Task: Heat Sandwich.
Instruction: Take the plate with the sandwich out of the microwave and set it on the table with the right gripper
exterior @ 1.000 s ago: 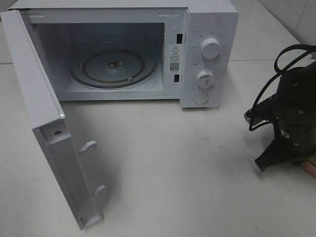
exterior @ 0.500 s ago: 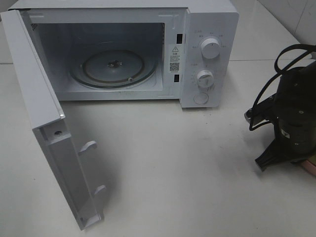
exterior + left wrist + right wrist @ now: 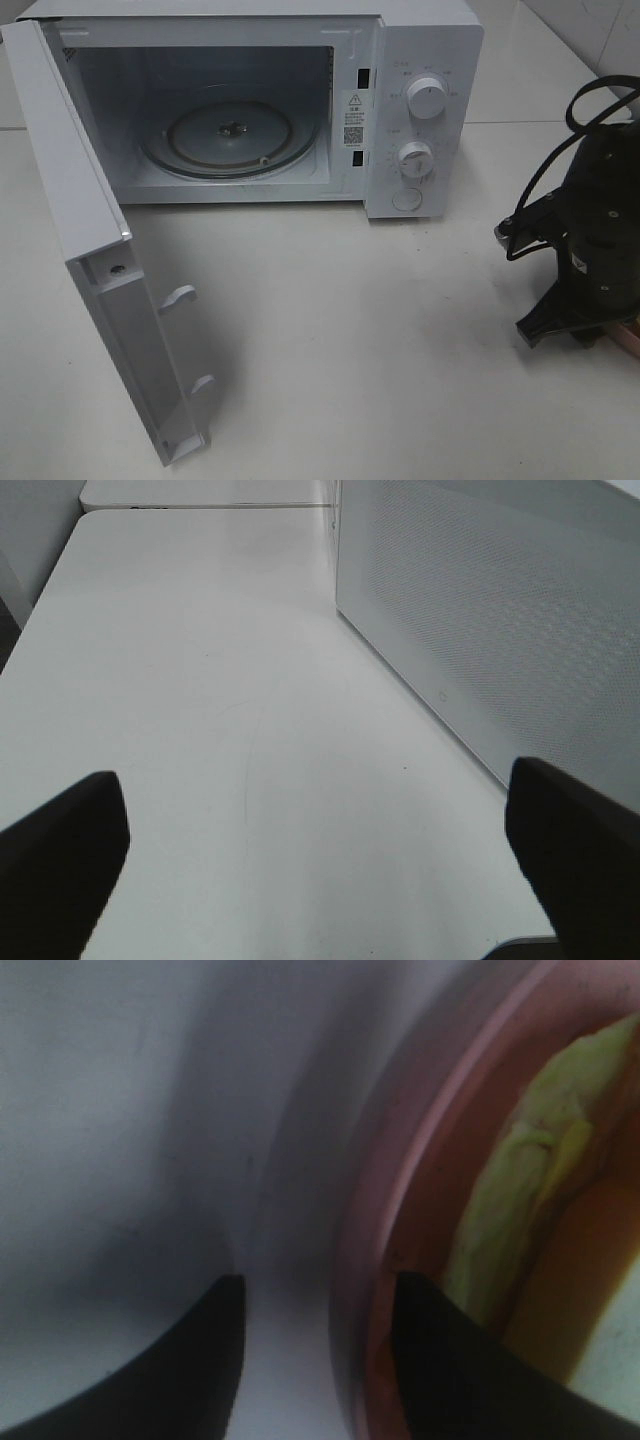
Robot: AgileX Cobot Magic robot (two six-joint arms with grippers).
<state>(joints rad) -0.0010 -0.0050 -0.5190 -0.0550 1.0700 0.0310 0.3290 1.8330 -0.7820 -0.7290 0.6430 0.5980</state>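
Lifted slightly since a second ago, the right pincer (image 3: 315, 1305) now stands parted, astride the pink plate (image 3: 352, 1260) rim; the sandwich (image 3: 520, 1190) lies just inside. Judging so, seat deeper on the rim before closing.

White matte tabletop (image 3: 380, 350) fills most of the frame under soft even light with faint shadows, a seam line (image 3: 520, 122) crossing it at upper right, and a pale tiled wall (image 3: 590, 30) showing in the upper right corner.
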